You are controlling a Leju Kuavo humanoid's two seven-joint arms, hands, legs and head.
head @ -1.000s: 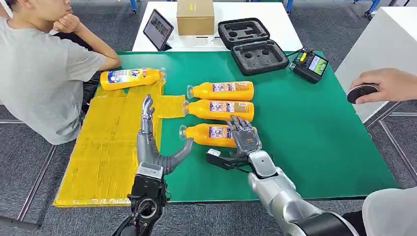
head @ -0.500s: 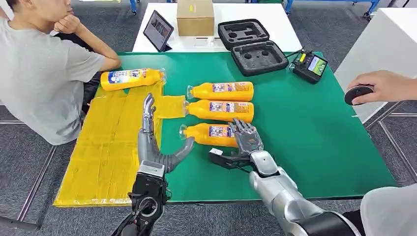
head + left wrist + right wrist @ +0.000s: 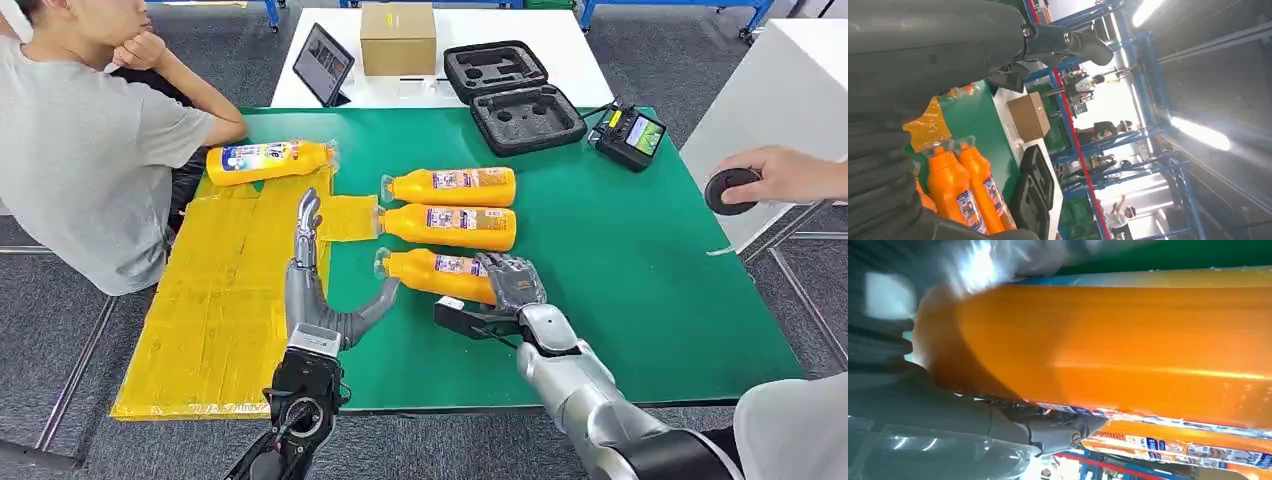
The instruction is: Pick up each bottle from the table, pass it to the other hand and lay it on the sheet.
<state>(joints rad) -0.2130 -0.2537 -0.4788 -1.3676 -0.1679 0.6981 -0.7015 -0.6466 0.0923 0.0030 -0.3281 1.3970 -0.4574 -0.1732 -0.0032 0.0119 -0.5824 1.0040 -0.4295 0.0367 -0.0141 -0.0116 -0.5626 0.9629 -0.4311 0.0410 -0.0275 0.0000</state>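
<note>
Three orange bottles lie on the green table (image 3: 620, 280) and a fourth (image 3: 265, 160) lies at the far end of the yellow sheet (image 3: 220, 300). My right hand (image 3: 510, 282) grips the base end of the nearest bottle (image 3: 435, 272), which is tilted, cap towards the sheet. In the right wrist view this bottle (image 3: 1128, 350) is very close, with my right hand (image 3: 923, 405) wrapped around it. My left hand (image 3: 320, 290) is open at the sheet's edge, its thumb near the bottle's cap. The other two bottles (image 3: 450, 186) (image 3: 450, 226) lie side by side beyond.
A seated person (image 3: 80, 170) leans on the table's far left corner. Another person's hand (image 3: 780, 175) holds a black round thing at the right. A tablet (image 3: 322, 60), cardboard box (image 3: 397, 37), open black foam case (image 3: 512, 95) and controller (image 3: 628, 135) stand at the back.
My right hand has closed on the nearest bottle and shifted it slightly right, tilting it. My left hand has stayed open at about the same place.
</note>
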